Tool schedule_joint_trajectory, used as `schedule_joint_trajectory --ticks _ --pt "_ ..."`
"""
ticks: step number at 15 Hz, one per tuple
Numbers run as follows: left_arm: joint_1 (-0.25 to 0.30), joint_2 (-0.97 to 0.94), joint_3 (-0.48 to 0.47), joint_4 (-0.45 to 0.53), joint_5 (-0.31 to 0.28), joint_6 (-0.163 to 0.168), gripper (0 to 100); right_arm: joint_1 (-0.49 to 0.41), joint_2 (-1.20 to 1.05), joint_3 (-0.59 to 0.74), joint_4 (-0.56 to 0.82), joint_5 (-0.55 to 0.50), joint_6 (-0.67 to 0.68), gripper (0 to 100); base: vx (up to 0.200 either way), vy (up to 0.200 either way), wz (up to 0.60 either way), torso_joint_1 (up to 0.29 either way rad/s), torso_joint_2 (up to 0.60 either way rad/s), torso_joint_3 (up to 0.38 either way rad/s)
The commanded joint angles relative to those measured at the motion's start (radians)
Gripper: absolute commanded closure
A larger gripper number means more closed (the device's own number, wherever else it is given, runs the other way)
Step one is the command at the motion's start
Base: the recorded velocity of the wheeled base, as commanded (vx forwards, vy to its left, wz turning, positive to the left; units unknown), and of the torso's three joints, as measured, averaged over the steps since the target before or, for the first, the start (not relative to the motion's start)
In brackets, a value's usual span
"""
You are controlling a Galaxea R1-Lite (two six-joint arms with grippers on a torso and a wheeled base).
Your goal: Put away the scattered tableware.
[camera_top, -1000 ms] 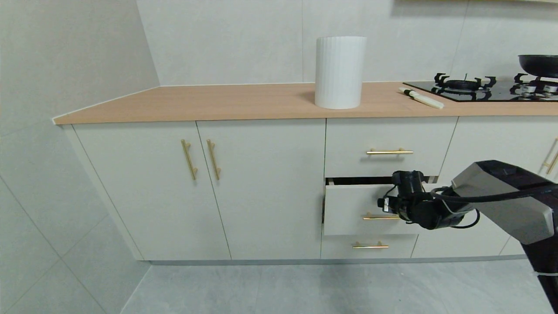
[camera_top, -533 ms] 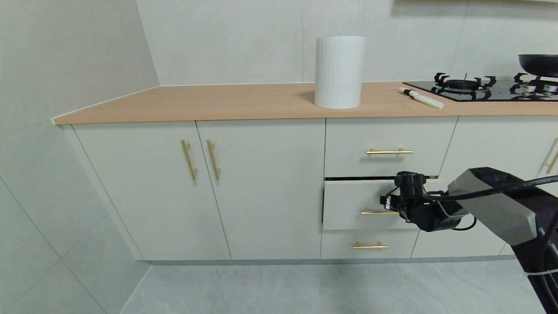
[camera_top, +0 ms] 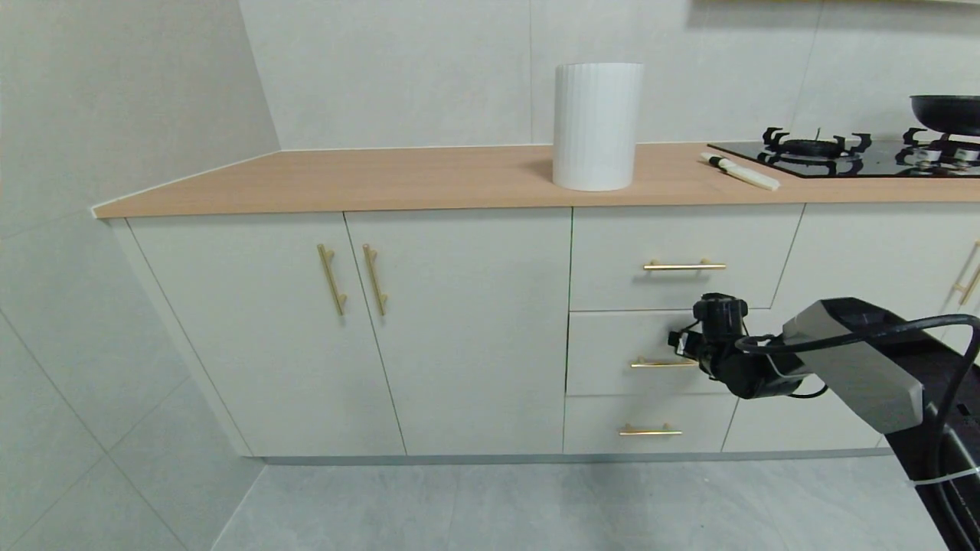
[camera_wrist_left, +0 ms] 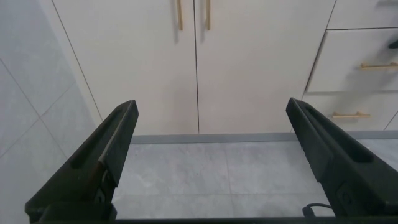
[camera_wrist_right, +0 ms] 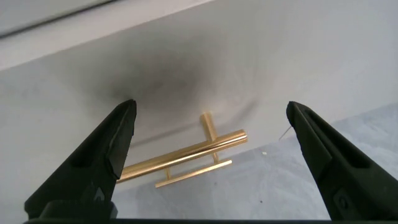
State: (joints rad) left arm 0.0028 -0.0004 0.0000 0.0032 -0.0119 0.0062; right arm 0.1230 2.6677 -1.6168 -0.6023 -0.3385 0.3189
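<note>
The middle drawer [camera_top: 609,344] of the right-hand drawer stack sits almost flush with the cabinet front. My right gripper [camera_top: 687,350] is at the right end of its gold handle [camera_top: 660,364], open. In the right wrist view the gripper [camera_wrist_right: 210,112] has its fingers spread wide either side of the handle [camera_wrist_right: 186,158], close to the drawer face. A cream-handled utensil [camera_top: 740,172] lies on the wooden counter [camera_top: 383,180] near the stove. My left gripper [camera_wrist_left: 211,109] hangs open low over the floor, facing the cabinet doors, with nothing in it.
A tall white ribbed container [camera_top: 597,126] stands on the counter above the drawers. A black gas hob [camera_top: 850,157] with a dark pan [camera_top: 945,113] is at the right. Two cabinet doors [camera_top: 352,329] are closed on the left. Grey tiled floor [camera_top: 459,505] lies open below.
The middle drawer, pulled out a second ago, has slid in until it is almost flush. My right gripper moved toward the cabinet along with it.
</note>
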Motion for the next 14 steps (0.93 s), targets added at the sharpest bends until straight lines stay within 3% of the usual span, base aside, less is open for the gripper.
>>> schedule_joint_trajectory --ticks 1,11,14 --pt "0.0 0.0 0.0 0.0 0.0 0.0 0 -0.002 0.035 -0.052 -0.002 -0.02 0.008 0 0.0 0.0 0.0 0.0 0.0 0.0" --pt "0.0 0.0 0.0 0.0 0.0 0.0 0 -0.003 0.035 -0.08 0.007 -0.033 0.017 0 0.0 0.0 0.0 0.0 0.0 0.0" --pt "0.0 0.0 0.0 0.0 0.0 0.0 0 0.001 -0.106 0.124 0.007 -0.03 0.012 0 0.0 0.0 0.0 0.0 0.0 0.0"
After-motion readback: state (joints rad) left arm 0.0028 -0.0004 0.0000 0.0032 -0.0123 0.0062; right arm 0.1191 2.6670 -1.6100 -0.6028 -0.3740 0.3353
